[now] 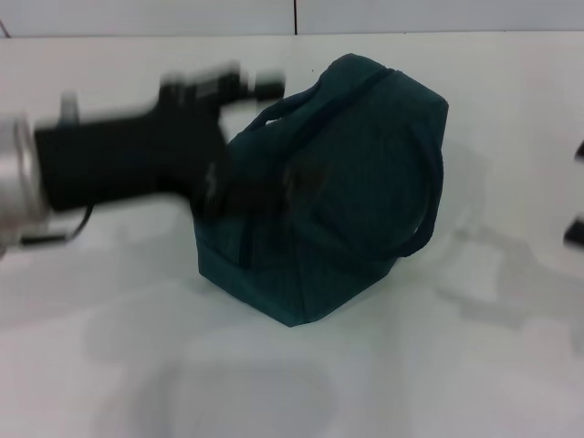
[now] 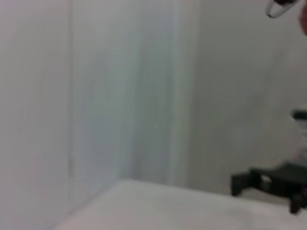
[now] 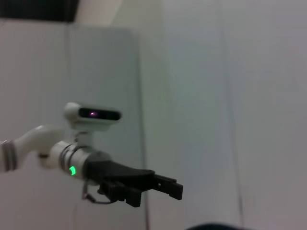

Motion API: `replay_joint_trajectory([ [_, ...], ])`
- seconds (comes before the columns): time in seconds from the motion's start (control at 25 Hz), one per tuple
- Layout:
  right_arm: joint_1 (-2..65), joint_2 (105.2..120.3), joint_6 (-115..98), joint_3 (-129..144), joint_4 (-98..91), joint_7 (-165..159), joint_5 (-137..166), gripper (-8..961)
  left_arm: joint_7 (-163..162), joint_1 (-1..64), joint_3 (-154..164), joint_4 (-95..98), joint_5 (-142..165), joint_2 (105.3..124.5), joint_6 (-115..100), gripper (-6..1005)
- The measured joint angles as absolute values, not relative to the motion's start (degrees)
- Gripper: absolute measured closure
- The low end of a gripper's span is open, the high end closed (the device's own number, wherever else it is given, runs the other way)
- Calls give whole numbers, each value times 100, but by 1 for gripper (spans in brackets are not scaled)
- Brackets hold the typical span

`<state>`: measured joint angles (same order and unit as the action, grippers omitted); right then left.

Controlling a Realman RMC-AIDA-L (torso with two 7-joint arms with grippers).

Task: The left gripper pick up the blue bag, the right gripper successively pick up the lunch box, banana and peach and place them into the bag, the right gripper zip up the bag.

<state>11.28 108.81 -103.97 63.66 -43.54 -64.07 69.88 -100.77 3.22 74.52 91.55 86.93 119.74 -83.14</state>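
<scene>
Left gripper at the blue bag; grip open.
Bag sat mid-table, tilted, handles up. Right gripper barely showed at the table's right edge.

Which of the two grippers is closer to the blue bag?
The left gripper, high above the blue bag's left part; the right gripper shows only at the head view's right edge, clearly apart.

Your left gripper extends level from the left, arm horizontal; your right gripper sits at the right edge
</scene>
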Motion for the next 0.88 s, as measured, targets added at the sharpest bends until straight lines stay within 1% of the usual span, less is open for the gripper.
replay_joint_trajectory([
  [0.12,1041,11067,-10748,5913,-4480,-6357,7800,94,-9490,163,7355,8612,8735,11959,-8818,115],
  [0.2,1027,11149,-10850,5774,-4420,-6274,8144,95,-8884,9,7341,8069,8732,11961,-8957,117],
  [0.28,985,11264,-10849,5721,-4301,-6089,8505,96,-8293,-137,7294,7525,8700,11963,-8979,120],
  [0.4,937,11378,-10689,5722,-4061,-5852,8751,97,-7863,-225,7173,7115,8691,11966,-8985,121],
  [0.44,936,11387,-10634,5721,-3982,-5795,8780,97,-7558,-270,7048,6708,8707,11963,-8992,121],
  [0.72,1029,11415,-9988,5769,-3407,-5402,8901,96,-6543,-252,6512,5417,8907,11953,-9002,120],
  [0.88,1154,11458,-9702,5787,-3271,-5304,9029,97,-6132,-224,6357,5008,8919,11948,-8987,120],
])
